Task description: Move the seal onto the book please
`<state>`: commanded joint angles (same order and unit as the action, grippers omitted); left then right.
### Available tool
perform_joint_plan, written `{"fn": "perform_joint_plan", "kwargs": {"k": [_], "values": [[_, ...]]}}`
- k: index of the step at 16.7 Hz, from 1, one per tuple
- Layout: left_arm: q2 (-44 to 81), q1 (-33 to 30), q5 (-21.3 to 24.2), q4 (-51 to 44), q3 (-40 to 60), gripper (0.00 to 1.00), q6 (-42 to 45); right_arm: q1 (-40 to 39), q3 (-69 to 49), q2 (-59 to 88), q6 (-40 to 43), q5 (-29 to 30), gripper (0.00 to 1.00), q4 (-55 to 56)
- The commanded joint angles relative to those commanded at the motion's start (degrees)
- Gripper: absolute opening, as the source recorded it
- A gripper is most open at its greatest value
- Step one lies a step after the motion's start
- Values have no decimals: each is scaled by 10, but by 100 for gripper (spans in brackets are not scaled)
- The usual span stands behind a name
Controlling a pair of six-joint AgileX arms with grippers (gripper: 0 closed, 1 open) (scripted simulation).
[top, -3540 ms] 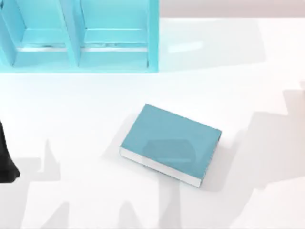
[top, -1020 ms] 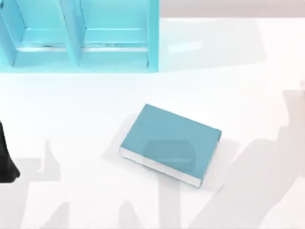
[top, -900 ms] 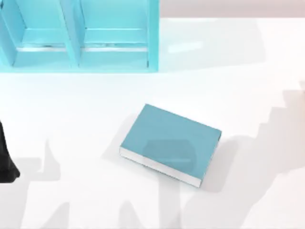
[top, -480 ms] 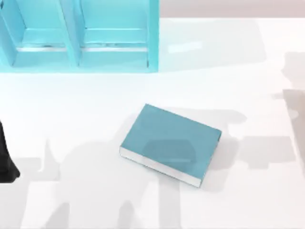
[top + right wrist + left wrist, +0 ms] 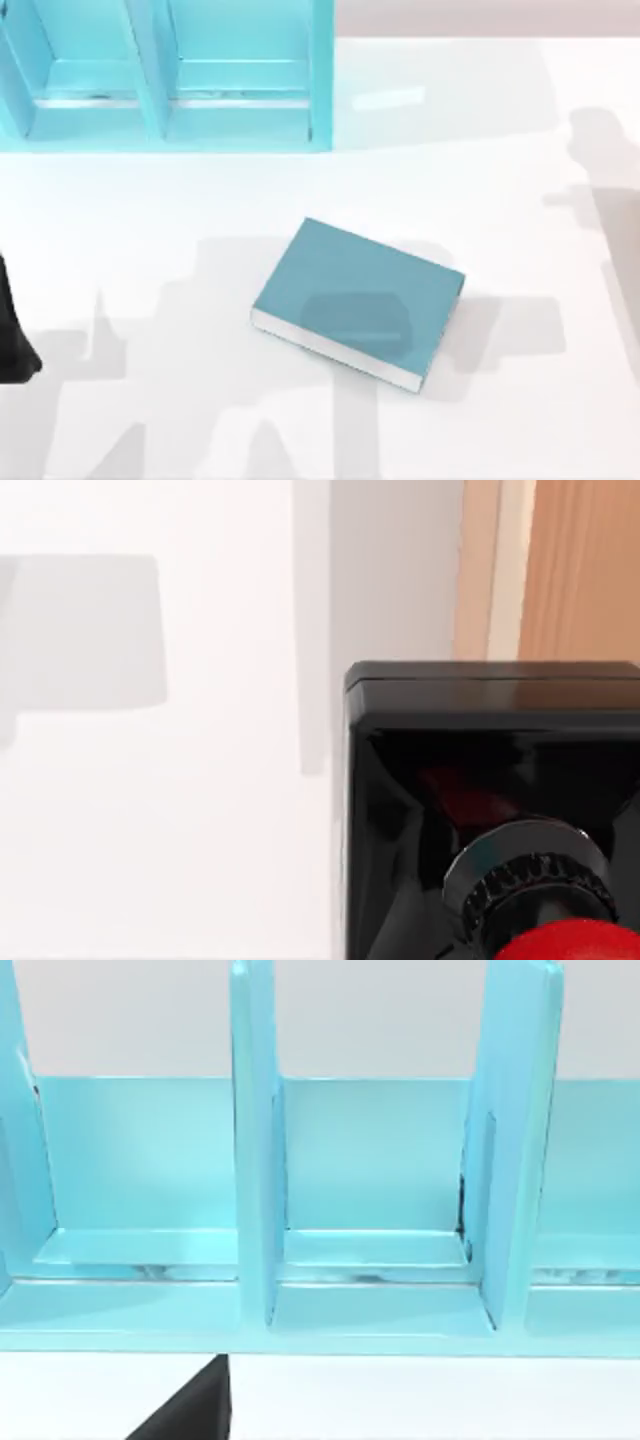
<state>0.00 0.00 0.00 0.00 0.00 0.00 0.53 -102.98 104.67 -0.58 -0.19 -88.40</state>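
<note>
The seal (image 5: 470, 810) looms close in the right wrist view. I see its glossy black cube base, a knurled collar and the red ball knob (image 5: 570, 945) nearest the camera. My right arm's wrist is just above that knob, by a table edge. The teal book (image 5: 358, 300) lies flat and slightly turned near the middle of the table, white page edges toward the front. My left arm (image 5: 12, 335) stays parked at the left edge, and a black part of it (image 5: 190, 1415) faces the shelf.
A turquoise shelf unit (image 5: 165, 75) with open compartments stands at the back left, and it also appears in the left wrist view (image 5: 260, 1160). The table edge and brown floor (image 5: 580, 570) lie just beyond the seal. Grey arm shadows cross the white tabletop (image 5: 500, 200).
The arm shadows on the right and front of the table have shifted and changed shape. The book, the shelf and the left arm have stayed put.
</note>
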Motion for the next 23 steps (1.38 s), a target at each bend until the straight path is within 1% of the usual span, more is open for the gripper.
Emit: {"fn": "perform_joint_plan", "kwargs": {"k": [2, 4, 10, 14, 18, 23], "values": [[0, 0, 0, 0, 0, 100, 0, -18, -2, 2, -16, 1, 0, 8], [0, 0, 0, 0, 0, 100, 0, -61, -16, 20, -52, 2, 0, 11], [0, 0, 0, 0, 0, 100, 0, -245, -83, 105, -210, 9, 0, 33], [0, 0, 0, 0, 0, 100, 0, -341, -132, 169, -310, 12, 0, 53], [0, 0, 0, 0, 0, 100, 0, -391, -167, 222, -377, 11, 0, 69], [0, 0, 0, 0, 0, 100, 0, -408, -191, 262, -411, 6, 0, 73]]}}
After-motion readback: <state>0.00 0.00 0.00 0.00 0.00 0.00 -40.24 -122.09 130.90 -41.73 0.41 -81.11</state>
